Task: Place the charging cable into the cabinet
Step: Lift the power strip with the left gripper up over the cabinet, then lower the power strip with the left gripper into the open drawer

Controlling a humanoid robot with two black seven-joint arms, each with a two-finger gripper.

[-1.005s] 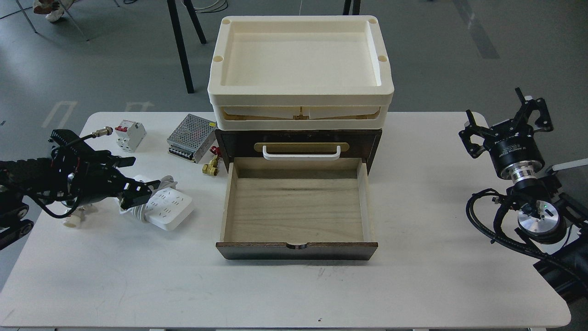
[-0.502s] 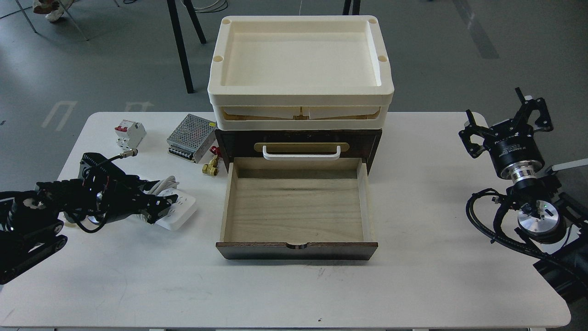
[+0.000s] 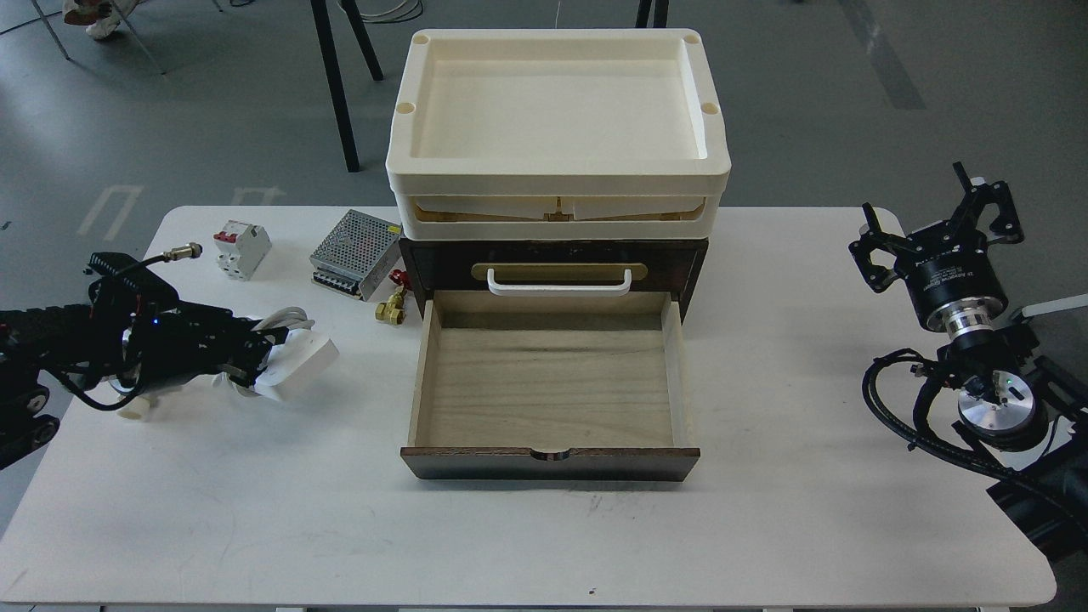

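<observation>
Charging cable (image 3: 293, 365) sits at about 9 o'clock from the open drawer, well left of it, tilted with its right end up and its socket face turned away from me; cord loops show white behind it. My left gripper (image 3: 255, 357) is pinched onto its left end, fingers pressed against the strip body. The cabinet (image 3: 551, 263) stands at table centre, its lower drawer (image 3: 548, 382) pulled fully toward me, pale wood floor bare, white handle on the brass plate above it. Two stacked cream trays (image 3: 557, 127) rest on the cabinet top. At 10 o'clock from the drawer: a small brass valve (image 3: 391, 308) with red knob just beside the cabinet's left corner, a metal mesh power supply box (image 3: 355, 253) beyond it, then a white-and-red circuit breaker (image 3: 241, 248) further left. My right gripper (image 3: 935, 229) hangs at 3 o'clock, well apart from everything, fingers spread and holding nothing. The white table (image 3: 544, 535) is matte with faint scuffs near the front edge and rounded corners. Room behind: grey floor with pale painted marks, black table or chair legs at 12 o'clock, a chair leg and shoes in the far left corner. Against the frame half a second back: the strip lay flat with sockets facing up, the left gripper lower and nearer me; now the strip is tipped up and off the surface at its right end, and the arm has risen and drawn slightly left. Cabinet, trays, small parts and right arm unchanged.
</observation>
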